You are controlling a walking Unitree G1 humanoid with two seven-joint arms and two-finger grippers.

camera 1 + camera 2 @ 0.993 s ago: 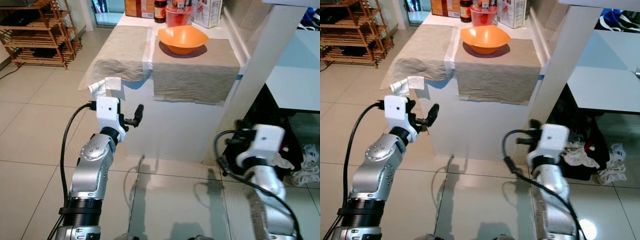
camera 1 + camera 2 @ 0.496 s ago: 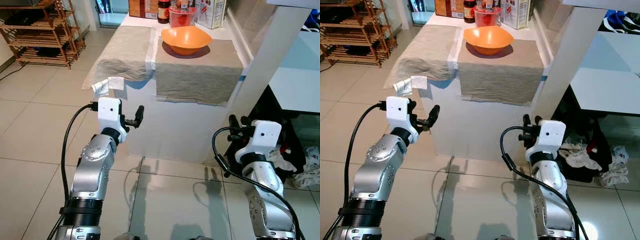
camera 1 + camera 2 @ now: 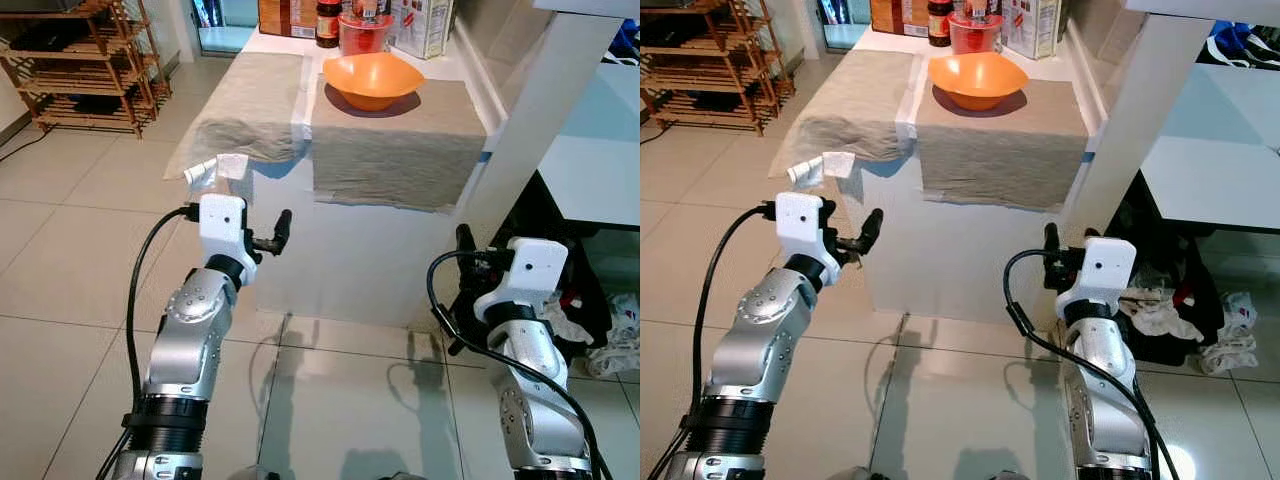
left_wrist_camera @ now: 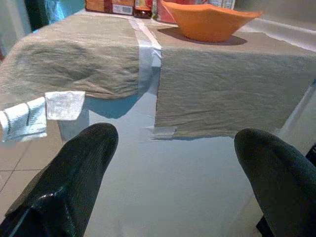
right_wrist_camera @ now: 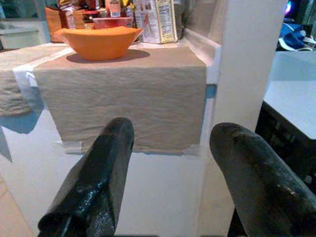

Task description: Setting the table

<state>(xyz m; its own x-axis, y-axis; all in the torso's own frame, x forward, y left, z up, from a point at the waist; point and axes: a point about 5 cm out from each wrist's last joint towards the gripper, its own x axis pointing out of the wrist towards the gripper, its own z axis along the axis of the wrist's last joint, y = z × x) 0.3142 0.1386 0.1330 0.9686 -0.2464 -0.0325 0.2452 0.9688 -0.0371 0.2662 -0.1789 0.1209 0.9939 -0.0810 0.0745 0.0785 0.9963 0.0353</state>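
Orange plastic bowl [image 3: 369, 78] sat on the beige cloth-covered white table [image 3: 397, 150], its place unchanged from a second before. Right gripper [image 3: 1049, 241] had risen from lower down to forearm-upright before the table front, fingers apart, empty. Left gripper [image 3: 281, 228] remained raised near the table's left corner, fingers apart.

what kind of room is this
Probably a home kitchen or dining area: a white table covered with beige cloths, an orange bowl, food boxes and jars behind it.
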